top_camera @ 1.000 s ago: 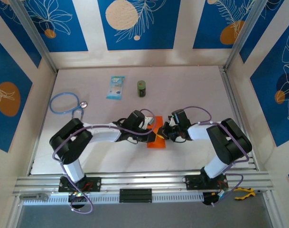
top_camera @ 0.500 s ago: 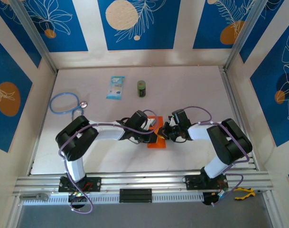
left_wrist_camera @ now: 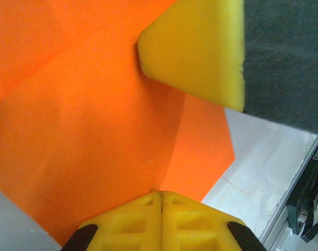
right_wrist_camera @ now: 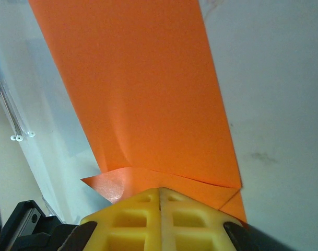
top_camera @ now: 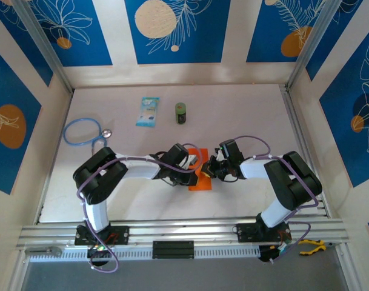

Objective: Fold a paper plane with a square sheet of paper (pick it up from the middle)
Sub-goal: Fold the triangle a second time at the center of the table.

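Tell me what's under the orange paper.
The orange paper lies on the white table, which shows bare around its edges. Whatever sits beneath the sheet's middle is covered.

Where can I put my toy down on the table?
Bare: the far right of the table, between the green can and the wall; the near strip before the orange paper. Crowded: the middle, where the left gripper and right gripper meet at it.

the thin square sheet of paper [top_camera: 200,179] is plain bright orange. the left hand [left_wrist_camera: 161,194] and right hand [right_wrist_camera: 160,191] have yellow fingertips. the surface [top_camera: 245,115] is whitish; the wall panels [top_camera: 178,36] are blue with white leaf outlines.
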You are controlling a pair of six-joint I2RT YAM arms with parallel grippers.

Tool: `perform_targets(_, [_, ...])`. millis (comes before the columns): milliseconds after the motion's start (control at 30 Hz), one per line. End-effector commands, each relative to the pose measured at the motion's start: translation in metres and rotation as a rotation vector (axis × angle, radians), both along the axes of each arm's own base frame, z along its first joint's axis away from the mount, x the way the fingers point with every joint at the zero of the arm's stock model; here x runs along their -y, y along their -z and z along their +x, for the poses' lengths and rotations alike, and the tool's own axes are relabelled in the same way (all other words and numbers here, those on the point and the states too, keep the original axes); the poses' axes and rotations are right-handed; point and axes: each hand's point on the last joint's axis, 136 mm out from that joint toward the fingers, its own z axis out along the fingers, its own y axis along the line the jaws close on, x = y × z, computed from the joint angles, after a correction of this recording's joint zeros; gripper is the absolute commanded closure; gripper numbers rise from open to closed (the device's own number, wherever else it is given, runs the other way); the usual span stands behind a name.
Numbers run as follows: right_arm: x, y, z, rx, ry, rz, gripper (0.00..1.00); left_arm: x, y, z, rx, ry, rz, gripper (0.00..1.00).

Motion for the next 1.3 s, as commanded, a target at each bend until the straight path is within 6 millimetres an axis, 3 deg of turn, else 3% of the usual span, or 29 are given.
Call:
perform_targets(0, [0.016,0.024,-0.017,-0.096,0.015,-0.088,1.0,-0.011,0.01,-0.014,-0.028,0.012,0.041,0.93])
perform_targets(400, [0.019,0.025,-0.017,-0.098,0.021,-0.095,1.0,-0.035,0.017,-0.041,-0.073,0.015,0.068,0.93])
perform_targets(700, [0.019,0.025,-0.017,-0.097,0.023,-0.092,1.0,-0.037,0.003,-0.046,-0.063,0.048,0.043,0.93])
perform_targets(1000, [0.018,0.022,-0.017,-0.089,0.022,-0.088,1.0,-0.023,-0.049,-0.015,0.074,0.01,-0.078,0.92])
perform_targets(1267, [0.017,0.023,-0.017,-0.095,0.02,-0.083,1.0,0.0,-0.041,0.013,0.068,0.018,-0.043,0.93])
